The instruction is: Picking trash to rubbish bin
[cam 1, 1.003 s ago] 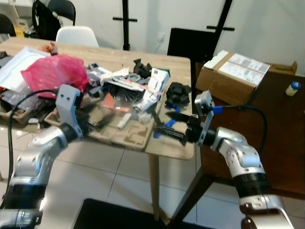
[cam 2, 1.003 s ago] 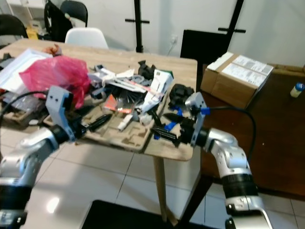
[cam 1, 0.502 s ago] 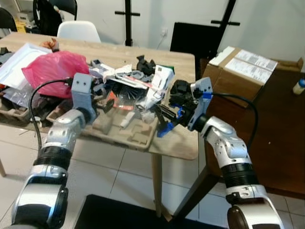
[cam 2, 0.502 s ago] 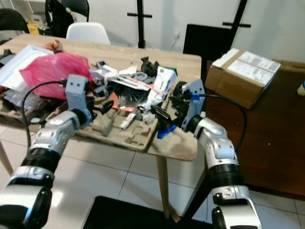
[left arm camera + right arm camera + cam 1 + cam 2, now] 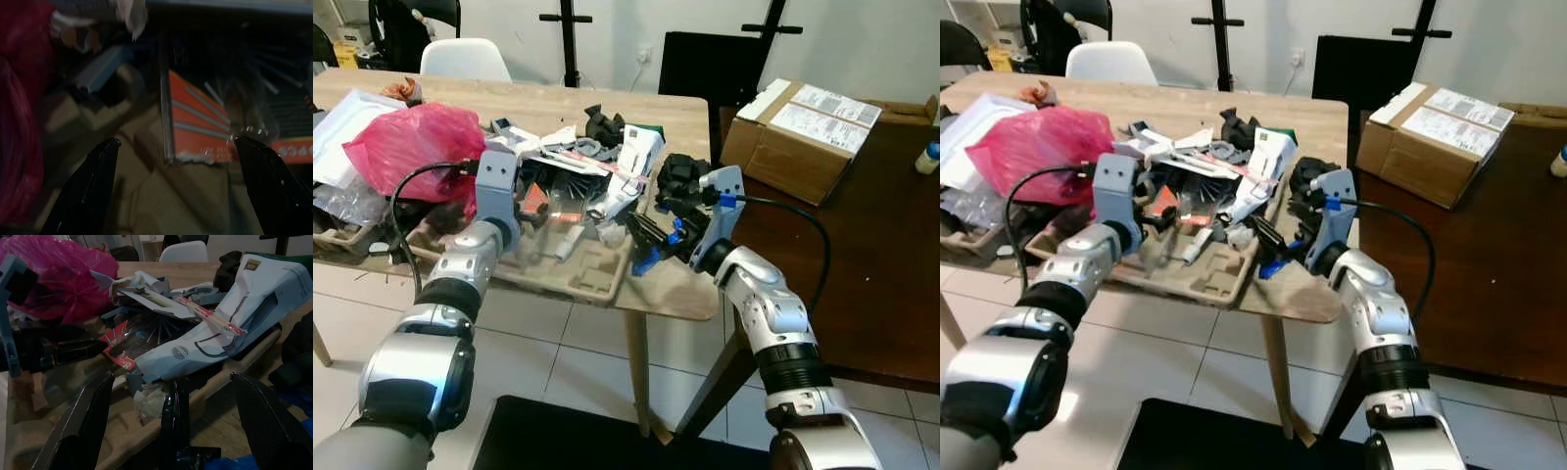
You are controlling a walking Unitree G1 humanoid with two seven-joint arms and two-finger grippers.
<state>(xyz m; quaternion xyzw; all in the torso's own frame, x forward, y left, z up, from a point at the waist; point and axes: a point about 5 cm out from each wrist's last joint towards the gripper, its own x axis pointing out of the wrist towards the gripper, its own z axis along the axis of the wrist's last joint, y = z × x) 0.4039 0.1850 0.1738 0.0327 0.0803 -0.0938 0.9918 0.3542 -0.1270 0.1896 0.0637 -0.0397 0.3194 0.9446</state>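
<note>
Trash is heaped on the wooden table [image 5: 690,122]: a pink plastic bag [image 5: 416,147], a white paper bag [image 5: 626,171], an orange packet [image 5: 540,201] under clear film, and a brown pulp tray [image 5: 578,274]. My left gripper [image 5: 530,206] hovers over the tray, open, with the orange packet [image 5: 205,132] lying between its fingers. My right gripper [image 5: 644,232] is open at the tray's right end, just below the white paper bag [image 5: 234,328]. A blue scrap [image 5: 646,260] lies under it. In the right wrist view a black strip stands between the fingers [image 5: 88,421].
A black clump [image 5: 680,176] lies beside the right arm on the table. A cardboard box [image 5: 803,137] rests on a dark brown table [image 5: 871,264] to the right, with a small bottle [image 5: 930,157]. A white chair [image 5: 460,57] stands behind. Tiled floor lies below.
Both arms have reached forward into the pile. The left gripper went from the tray's near edge to the orange packet. The right gripper moved forward to the white bag. The camera shifted.
</note>
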